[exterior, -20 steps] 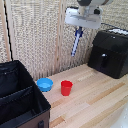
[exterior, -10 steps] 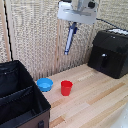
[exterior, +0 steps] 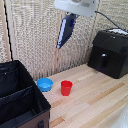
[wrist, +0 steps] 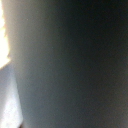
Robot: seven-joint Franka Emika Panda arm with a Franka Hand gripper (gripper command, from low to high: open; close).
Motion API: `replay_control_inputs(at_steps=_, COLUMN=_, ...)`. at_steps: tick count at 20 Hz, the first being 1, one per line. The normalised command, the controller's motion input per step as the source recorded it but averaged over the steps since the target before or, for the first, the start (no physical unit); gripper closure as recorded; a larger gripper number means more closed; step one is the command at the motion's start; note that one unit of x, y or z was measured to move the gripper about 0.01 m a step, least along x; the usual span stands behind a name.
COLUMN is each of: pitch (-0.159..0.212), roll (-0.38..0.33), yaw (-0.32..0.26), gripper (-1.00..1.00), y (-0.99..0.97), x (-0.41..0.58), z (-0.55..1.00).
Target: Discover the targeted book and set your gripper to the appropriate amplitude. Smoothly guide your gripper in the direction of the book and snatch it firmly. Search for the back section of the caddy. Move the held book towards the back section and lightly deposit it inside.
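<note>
Black fabric walls mark the big caddy [exterior: 20, 100] at the wooden table's [exterior: 95, 102] corner on the exterior view's left, its divided compartments lying open, while a black box-like machine [exterior: 109, 52] sits by the far edge on the exterior view's right. High above the table the white gripper [exterior: 76, 7] has its fingers clamped on the dark blue book [exterior: 65, 30], which hangs tilted in the air. Below it a blue bowl [exterior: 44, 84] and a red cup [exterior: 66, 88] stand just beside each other near the caddy; the wrist view is filled by a dark blur.
</note>
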Motion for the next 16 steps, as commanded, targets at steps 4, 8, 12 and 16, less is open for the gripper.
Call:
replay_control_inputs(at_steps=4, pitch=-0.018, roll=0.0, yaw=-0.142, gripper=1.0, y=0.72, x=0.149, z=0.48)
replay_control_inputs(at_steps=8, pitch=-0.058, roll=-0.01, yaw=-0.126, gripper=1.0, y=0.85, x=0.078, z=0.29)
replay_control_inputs(at_steps=12, pitch=-0.03, roll=-0.006, yaw=-0.111, gripper=1.0, y=0.88, x=0.101, z=0.19)
replay_control_inputs(at_steps=16, pitch=-0.01, roll=-0.011, yaw=-0.142, gripper=1.0, y=0.82, x=0.049, z=0.15)
